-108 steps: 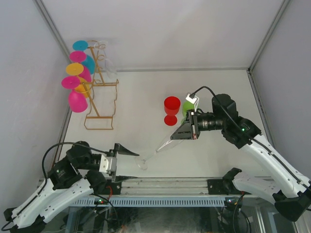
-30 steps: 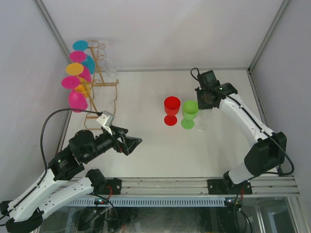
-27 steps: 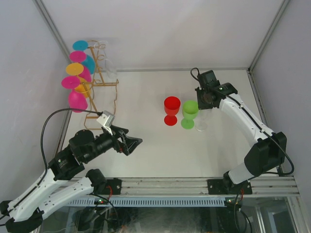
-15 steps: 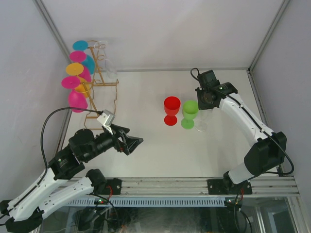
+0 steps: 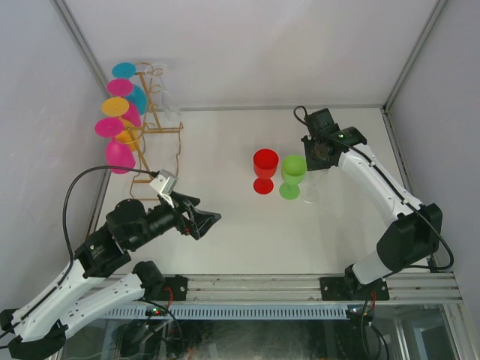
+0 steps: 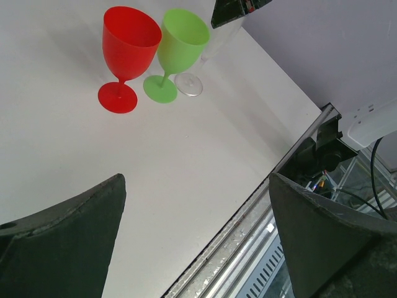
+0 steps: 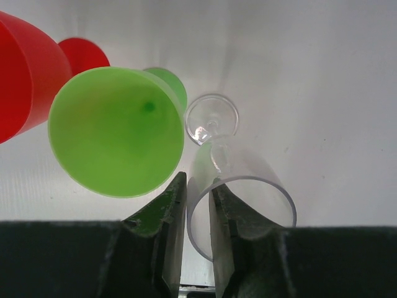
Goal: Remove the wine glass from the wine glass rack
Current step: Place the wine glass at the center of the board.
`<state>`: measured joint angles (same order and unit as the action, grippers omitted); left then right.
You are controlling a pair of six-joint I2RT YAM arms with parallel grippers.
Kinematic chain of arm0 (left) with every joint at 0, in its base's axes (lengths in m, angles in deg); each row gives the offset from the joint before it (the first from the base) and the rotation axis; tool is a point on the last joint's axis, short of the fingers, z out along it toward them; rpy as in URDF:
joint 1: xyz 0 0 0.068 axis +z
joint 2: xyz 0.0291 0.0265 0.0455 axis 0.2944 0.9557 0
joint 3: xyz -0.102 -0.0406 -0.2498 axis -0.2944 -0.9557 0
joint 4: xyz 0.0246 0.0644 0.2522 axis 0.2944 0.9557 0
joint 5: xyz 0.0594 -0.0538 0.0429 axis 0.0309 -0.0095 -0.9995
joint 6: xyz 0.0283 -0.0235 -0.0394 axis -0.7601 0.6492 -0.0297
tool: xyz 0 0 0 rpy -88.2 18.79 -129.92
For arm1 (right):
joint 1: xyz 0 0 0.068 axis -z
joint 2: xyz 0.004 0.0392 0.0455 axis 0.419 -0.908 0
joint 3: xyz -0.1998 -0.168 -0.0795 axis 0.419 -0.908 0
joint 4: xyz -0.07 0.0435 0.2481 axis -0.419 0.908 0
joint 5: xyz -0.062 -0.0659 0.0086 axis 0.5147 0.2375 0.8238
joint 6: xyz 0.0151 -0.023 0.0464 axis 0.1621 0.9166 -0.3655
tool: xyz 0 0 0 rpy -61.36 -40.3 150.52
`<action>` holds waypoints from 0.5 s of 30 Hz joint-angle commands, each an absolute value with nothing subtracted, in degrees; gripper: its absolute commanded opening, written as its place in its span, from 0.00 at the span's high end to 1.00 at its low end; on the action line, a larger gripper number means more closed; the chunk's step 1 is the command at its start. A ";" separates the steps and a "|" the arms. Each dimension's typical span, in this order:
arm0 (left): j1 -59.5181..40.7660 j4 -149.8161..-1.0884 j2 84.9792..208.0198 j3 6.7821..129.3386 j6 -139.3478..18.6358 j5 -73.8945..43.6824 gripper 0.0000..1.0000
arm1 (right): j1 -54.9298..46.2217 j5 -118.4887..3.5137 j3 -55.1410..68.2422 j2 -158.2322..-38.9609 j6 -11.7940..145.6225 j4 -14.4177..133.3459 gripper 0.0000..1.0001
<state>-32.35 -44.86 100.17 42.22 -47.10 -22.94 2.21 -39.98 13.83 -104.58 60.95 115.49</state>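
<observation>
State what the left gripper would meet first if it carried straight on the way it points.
The left gripper would probably pass over the red glass without touching it or the table; what it would meet first beyond that is unclear.

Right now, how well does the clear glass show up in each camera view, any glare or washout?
Top external: the clear glass nearly vanishes against the white table. Left wrist: only its foot reads clearly, the bowl washed out. Right wrist: rim sharp and close, glints on the foot.
</observation>
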 commanded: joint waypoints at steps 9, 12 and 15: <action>-32.07 -44.88 101.23 45.50 -47.17 -22.48 0.00 | 2.58 -40.73 19.33 -103.64 61.78 116.14 0.77; -32.09 -43.85 102.21 46.25 -47.27 -22.73 0.00 | 2.54 -41.04 20.20 -103.24 61.81 116.63 0.77; -32.09 -43.13 102.35 47.14 -47.87 -22.98 0.00 | 2.56 -40.84 21.39 -102.81 61.78 117.99 0.77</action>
<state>-32.35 -43.15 101.77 42.22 -47.07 -22.96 2.31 -40.96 18.03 -104.58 61.06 116.89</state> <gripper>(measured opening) 0.998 0.230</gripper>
